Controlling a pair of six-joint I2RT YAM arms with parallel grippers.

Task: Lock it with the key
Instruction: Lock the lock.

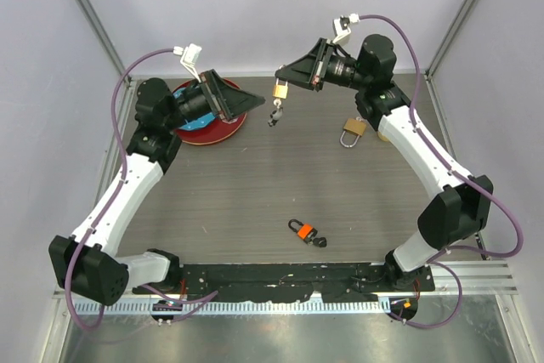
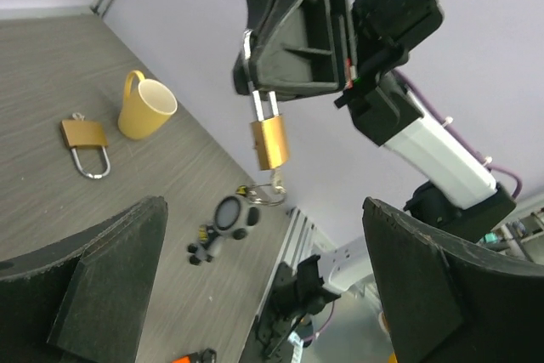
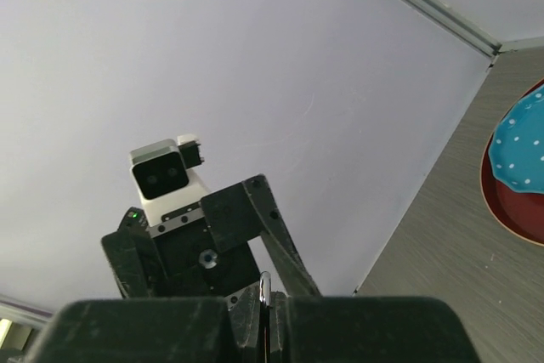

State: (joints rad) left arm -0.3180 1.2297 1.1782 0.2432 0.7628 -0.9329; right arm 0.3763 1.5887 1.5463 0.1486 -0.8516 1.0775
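My right gripper (image 1: 283, 74) is shut on the shackle of a brass padlock (image 1: 280, 88) and holds it in the air above the back of the table. A key sits in the padlock's underside, with a ring and a dark charm (image 1: 274, 113) hanging from it. In the left wrist view the padlock (image 2: 269, 144) hangs straight ahead, with the key (image 2: 277, 180) and charm (image 2: 223, 223) below it. My left gripper (image 1: 253, 101) is open and empty, pointing at the padlock from its left, a short way off. In the right wrist view only the shackle top (image 3: 265, 282) shows between the shut jaws.
A second brass padlock (image 1: 351, 131) lies on the table under the right arm, next to a yellow cup (image 2: 144, 108). A small black and orange lock (image 1: 306, 231) lies near the front. A red plate (image 1: 208, 132) holding something blue sits under the left gripper.
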